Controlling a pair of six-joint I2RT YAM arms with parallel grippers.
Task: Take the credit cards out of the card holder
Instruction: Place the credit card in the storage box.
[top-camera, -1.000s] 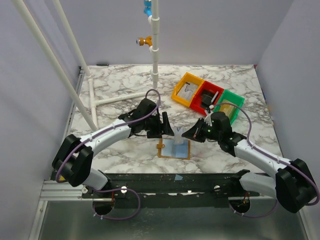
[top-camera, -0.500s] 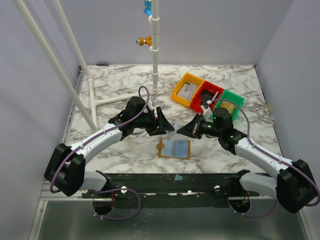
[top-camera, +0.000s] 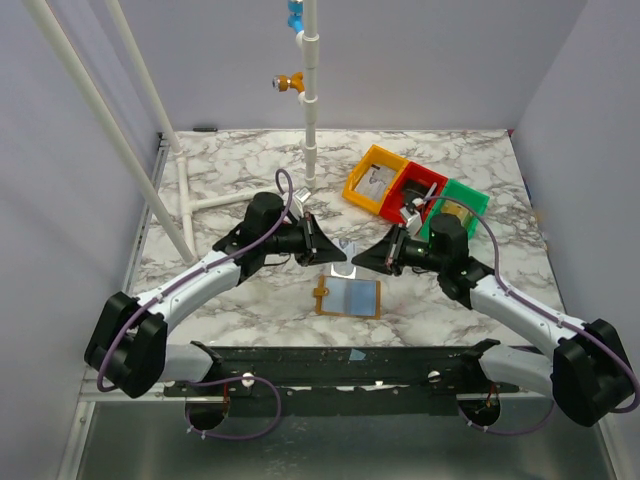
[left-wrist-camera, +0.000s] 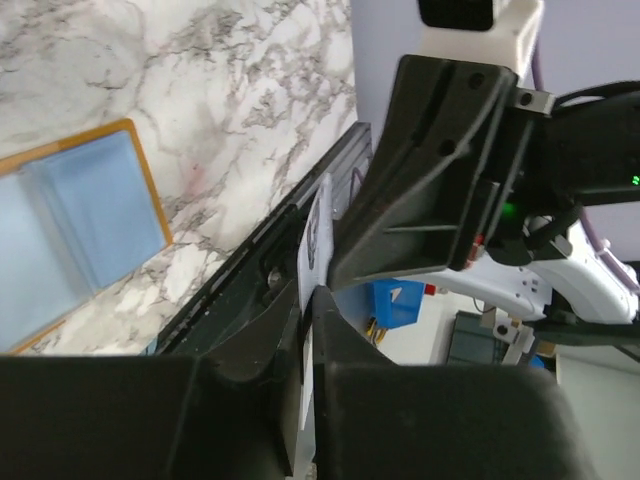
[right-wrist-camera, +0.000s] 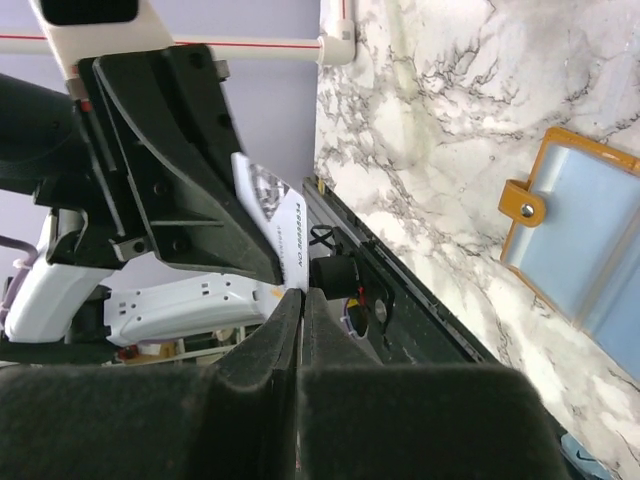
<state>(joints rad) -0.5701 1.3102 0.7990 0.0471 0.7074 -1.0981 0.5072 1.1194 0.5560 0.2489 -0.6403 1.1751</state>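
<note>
Biggest thing here is the marble table (top-camera: 250, 175), with a white pipe frame (top-camera: 230, 198) lying and standing around its 10 to 11 o'clock corner. Both arms reach in from the near edge and bend toward each other, so the two end effectors meet nose to nose just short of the table's middle.

The left end effector (top-camera: 335, 254) comes in from 9 o'clock. It's clenched on a card (top-camera: 347, 246). In the left wrist view its fingers (left-wrist-camera: 250, 400) are squeezed together, and the thin white card sticks out of the slit between them.

The right end effector (top-camera: 362, 262) comes in from 3 o'clock, tip almost touching the left one. Its fingers (right-wrist-camera: 250, 380) are pressed tight too. In the right wrist view the printed card tapers right down into the gap at its tips, so it's pinching the card as well. Looks like the same card held from both sides, lifted off the table, though I can't be totally sure it's one card.

Three small bins sit in a row at about 1 to 2 o'clock: yellow bin (top-camera: 360, 168), red bin (top-camera: 428, 174) and green bin (top-camera: 472, 190), touching side to side. There's stuff inside them but it's too small to make out.

The card holder (top-camera: 350, 298) lies flat on the table at 6 o'clock from the two tips, close to the near edge. It's a bluish clear sleeve with an orange rim and a little tab on its left side. Nothing is touching it.
</note>
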